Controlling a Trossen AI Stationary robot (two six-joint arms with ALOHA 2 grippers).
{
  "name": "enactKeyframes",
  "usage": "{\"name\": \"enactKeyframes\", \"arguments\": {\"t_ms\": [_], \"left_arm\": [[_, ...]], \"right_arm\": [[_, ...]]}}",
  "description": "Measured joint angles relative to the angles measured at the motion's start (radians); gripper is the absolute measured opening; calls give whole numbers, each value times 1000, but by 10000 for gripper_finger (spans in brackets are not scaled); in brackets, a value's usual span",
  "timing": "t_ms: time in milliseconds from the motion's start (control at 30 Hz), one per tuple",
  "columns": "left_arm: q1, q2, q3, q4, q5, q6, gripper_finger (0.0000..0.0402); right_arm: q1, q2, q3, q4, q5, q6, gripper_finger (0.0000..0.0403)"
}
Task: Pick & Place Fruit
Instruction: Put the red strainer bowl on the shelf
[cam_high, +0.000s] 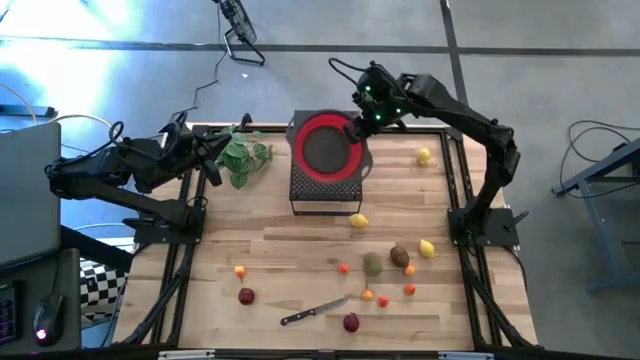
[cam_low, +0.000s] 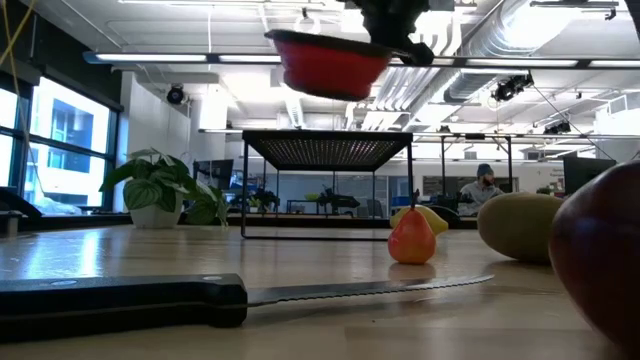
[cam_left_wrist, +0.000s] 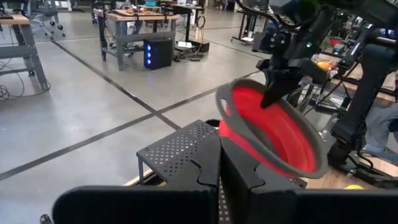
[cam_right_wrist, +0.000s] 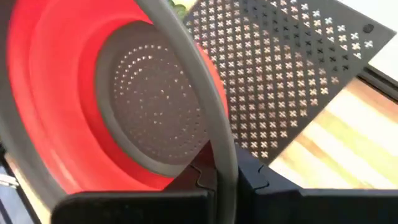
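Both right fingers (cam_right_wrist: 217, 177) pinch the red colander's (cam_high: 328, 148) grey rim.

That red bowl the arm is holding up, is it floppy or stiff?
Probably stiff at the rim: the right gripper pinches only the grey edge, yet the bowl hangs level above the rack. Its ribbed red wall suggests collapsible, softer sides. Likely light, being perforated.

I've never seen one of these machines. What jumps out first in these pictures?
A bright red colander hangs in the air above a black perforated stand at the table's far edge, pinched by its rim in the right pincer. Small fruit lies scattered over the near half of the wooden table, with a knife among it.
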Motion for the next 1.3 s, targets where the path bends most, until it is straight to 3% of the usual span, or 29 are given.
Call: {"name": "enactKeyframes", "arguments": {"t_ms": [367,1300], "left_arm": [[0,6,1,0,0,-22,1],[0,20,2,-4,1,-21,1]], "right_arm": [[-7,88,0,-50,-99,-32,6],[-7,149,0,-64,-91,-74,7]]}}
